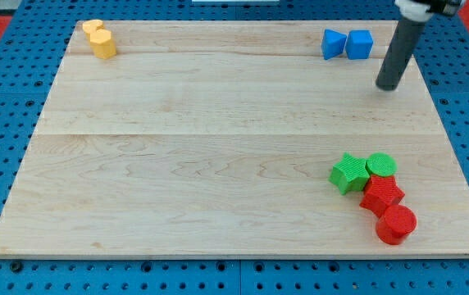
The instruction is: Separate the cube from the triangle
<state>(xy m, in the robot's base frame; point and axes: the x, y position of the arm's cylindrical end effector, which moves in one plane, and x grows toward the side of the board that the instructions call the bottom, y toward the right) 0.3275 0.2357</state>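
Observation:
A blue cube [360, 44] sits at the view's top right of the wooden board [202, 147], touching a blue triangle [334, 44] on its left. My tip [389, 85] is the lower end of a dark rod that comes down from the view's top right corner. It stands a little below and to the right of the blue cube, apart from it.
A yellow block [99, 38] lies at the view's top left. At the lower right a green star [349, 174], a green cylinder [380, 165], a red star-like block [382, 195] and a red cylinder [396, 224] cluster together.

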